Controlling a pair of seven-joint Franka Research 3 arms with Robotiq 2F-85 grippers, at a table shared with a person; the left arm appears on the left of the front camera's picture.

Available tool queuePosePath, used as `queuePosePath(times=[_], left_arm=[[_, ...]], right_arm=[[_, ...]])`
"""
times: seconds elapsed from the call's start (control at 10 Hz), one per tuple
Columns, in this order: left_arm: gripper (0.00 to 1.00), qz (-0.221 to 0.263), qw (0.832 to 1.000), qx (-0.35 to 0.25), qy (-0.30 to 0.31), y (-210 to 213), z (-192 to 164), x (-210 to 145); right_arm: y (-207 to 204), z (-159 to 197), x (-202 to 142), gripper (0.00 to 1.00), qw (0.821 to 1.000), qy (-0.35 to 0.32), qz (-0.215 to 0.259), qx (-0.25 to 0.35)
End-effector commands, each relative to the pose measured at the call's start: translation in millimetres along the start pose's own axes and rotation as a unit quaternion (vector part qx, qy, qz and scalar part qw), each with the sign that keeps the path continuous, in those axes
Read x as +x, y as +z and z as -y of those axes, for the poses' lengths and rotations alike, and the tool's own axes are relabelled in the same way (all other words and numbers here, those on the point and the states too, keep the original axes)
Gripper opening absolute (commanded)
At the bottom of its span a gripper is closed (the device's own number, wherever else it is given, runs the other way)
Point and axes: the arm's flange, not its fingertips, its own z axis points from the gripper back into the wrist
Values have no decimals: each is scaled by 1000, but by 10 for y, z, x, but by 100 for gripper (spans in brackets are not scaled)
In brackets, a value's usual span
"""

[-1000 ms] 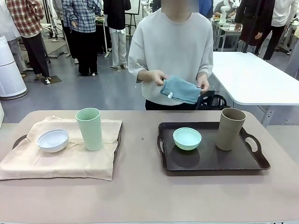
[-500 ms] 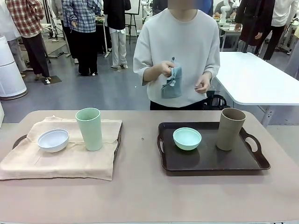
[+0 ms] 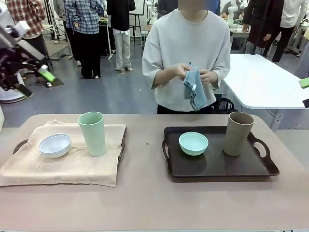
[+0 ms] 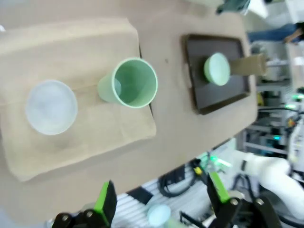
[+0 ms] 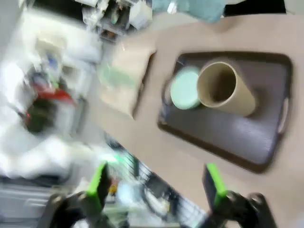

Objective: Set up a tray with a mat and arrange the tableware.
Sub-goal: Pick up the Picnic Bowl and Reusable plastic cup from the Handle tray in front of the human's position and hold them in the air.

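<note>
On the table's left a beige mat (image 3: pixel 72 164) covers a tray and carries a white bowl (image 3: pixel 55 145) and a pale green cup (image 3: pixel 92 133). The dark brown tray (image 3: pixel 217 166) on the right holds a mint green bowl (image 3: pixel 193 143) and a tan cup (image 3: pixel 238 133). My left gripper (image 3: pixel 34 83) hangs open, high above the table's left end. My right gripper (image 3: pixel 305 93) shows at the right edge, open. From above, the left gripper (image 4: pixel 161 197) looks down on the white bowl (image 4: pixel 51 107) and green cup (image 4: pixel 130 83). The right gripper (image 5: pixel 156 185) is to the right of the tan cup (image 5: pixel 223 88) and mint bowl (image 5: pixel 184 88).
A person stands at the far side holding a folded blue cloth (image 3: pixel 194 89) in both hands at chest height. Bare tabletop (image 3: pixel 145 193) lies between the trays and along the near edge. A white table (image 3: pixel 260 82) stands behind on the right.
Both grippers have come into the front view, left at the upper left, right at the right edge. The person has turned the blue cloth upright and now holds it with both hands.
</note>
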Motion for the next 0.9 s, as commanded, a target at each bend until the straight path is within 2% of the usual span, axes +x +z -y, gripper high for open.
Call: queuePosePath(times=[0.0,0.1,0.4,0.6,0.7,0.8], left_arm=[[100,-26,998,61,2,-220,269,243],[100,-42,996,84,0,-445,509,322],[100,-67,991,118,2,-1029,969,456],[100,-52,989,135,11,-1347,1154,521],[100,-40,990,135,15,-1388,1179,516],[100,-27,992,124,12,-1316,1106,469]], right_arm=[[2,261,135,100,991,120,-61,14],[-22,307,216,100,988,138,-57,44],[-115,384,278,100,980,171,-81,59],[-130,411,298,100,979,182,-70,66],[-142,428,306,100,982,165,-52,73],[-161,381,258,100,981,173,-78,51]])
